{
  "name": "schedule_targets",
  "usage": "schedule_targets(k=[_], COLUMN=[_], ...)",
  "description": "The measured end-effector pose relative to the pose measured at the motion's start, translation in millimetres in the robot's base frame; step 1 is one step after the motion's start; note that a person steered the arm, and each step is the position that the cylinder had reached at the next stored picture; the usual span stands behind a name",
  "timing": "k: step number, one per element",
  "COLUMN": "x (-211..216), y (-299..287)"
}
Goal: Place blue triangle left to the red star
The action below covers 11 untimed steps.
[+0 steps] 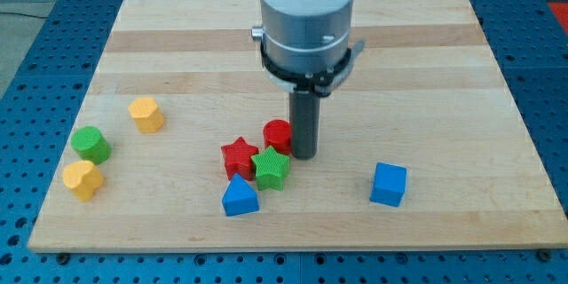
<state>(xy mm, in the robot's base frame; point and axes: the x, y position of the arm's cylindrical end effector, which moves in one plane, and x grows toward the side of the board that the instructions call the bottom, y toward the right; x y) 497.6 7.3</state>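
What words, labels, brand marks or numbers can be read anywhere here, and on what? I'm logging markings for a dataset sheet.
None: no text, number or sign is readable anywhere in the camera view.
The blue triangle, red star, green star, red cylinder and blue cube have plain faces.
The wooden board and the arm's pale housing above my tip bear no print.

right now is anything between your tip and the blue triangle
Yes. My tip sits at the view's upper right of the blue triangle, and the green star lies between them. The red star is just above the triangle.
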Motion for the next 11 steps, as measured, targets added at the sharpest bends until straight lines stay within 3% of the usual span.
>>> schedule_targets(k=[1,2,3,4,6,7,8,9,10,11], x=[-7.8,-16.5,36.5,97.7,61.3,43.5,66.1,121.5,116.4,108.5], y=[35.6,165.4,239.5,206.0,72.2,64.2,84.3,68.7,5.5,-106.5])
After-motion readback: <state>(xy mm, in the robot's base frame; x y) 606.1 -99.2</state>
